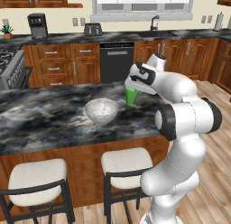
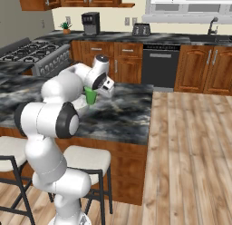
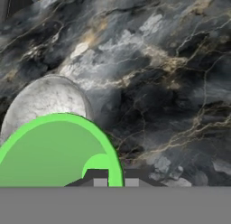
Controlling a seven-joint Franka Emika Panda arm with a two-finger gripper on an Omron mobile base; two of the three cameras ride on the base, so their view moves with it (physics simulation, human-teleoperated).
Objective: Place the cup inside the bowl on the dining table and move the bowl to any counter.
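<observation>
The tool (image 1: 131, 89) grips the upright cup (image 1: 131, 97) beside the bowl (image 1: 101, 110).

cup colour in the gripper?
Bright green, plain. The cup shows best in the left base view, held in the gripper beside the bowl.

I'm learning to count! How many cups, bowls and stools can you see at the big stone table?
Green cups: 1, cup, held in the tool
Grey-white bowls: 1, bowl
White-cushioned stools: 2, stool and stool
Total: 4
</observation>
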